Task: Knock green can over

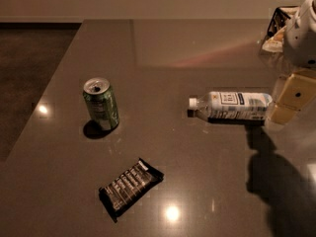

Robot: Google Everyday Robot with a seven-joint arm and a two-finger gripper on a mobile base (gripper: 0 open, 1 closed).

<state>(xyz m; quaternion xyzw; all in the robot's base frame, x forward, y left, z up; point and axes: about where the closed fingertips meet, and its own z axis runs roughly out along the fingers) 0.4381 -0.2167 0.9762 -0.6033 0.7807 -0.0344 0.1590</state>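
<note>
The green can (101, 104) stands upright on the dark table (197, 48), left of the middle, with its silver top and pull-tab showing. My gripper (291, 100) hangs at the right edge of the view, well above the table and far to the right of the can. In the view it shows right beside the base end of the clear bottle. The white arm (303, 31) rises above it.
A clear plastic bottle (229, 106) with a white label lies on its side between can and gripper, cap pointing left. A dark wrapped snack bar (131, 187) lies in front of the can. A container with packets (279, 26) stands at the back right. The table's left edge drops to the floor (24, 58).
</note>
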